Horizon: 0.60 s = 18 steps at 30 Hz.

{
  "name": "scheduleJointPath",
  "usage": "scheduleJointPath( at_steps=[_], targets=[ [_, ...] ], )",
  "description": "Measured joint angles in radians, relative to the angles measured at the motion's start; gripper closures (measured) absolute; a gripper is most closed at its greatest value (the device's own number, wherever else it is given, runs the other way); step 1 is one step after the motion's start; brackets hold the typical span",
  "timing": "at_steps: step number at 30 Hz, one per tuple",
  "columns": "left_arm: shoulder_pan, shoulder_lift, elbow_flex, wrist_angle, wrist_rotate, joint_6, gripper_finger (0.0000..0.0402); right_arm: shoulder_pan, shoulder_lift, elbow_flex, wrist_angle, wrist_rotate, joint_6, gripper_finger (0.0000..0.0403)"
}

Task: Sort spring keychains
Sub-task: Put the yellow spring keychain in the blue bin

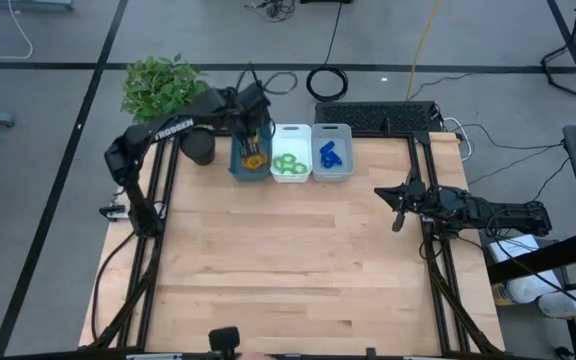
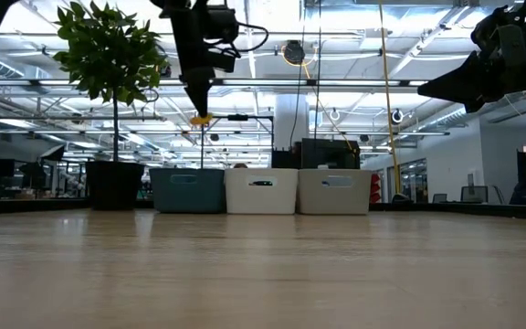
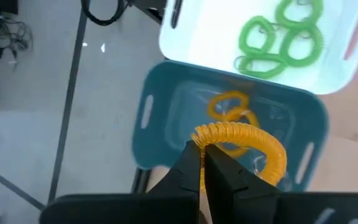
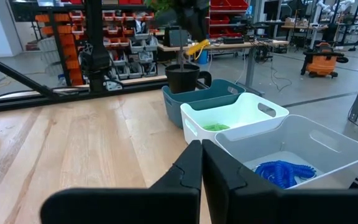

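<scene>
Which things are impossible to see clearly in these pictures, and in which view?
- Low view: the contents of the teal plastic bin, middle white bin and right white bin are hidden by their walls.
- High view: the orange coiled keychain held by the left gripper is too small to distinguish from those in the bin.
- Right wrist view: the right gripper hides some table.

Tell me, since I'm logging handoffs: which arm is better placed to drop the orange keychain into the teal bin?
Left. Its gripper is shut on the orange keychain directly above the teal bin. The right gripper sits empty at the table's right edge.
</scene>
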Motion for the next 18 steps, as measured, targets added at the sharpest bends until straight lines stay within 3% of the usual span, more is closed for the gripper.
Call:
scheduleJointPath(
  at_steps=[8, 18],
  targets=[
    [0.101, 0.127, 0.122, -0.040, 0.120, 0.076, 0.0398, 0.000, 0.000, 0.000, 0.000, 0.000, 0.000, 0.0403],
    [0.147, 0.301, 0.137, -0.055, 0.182, 0.100, 0.0398, 0.000, 0.000, 0.000, 0.000, 0.000, 0.000, 0.0403]
  ],
)
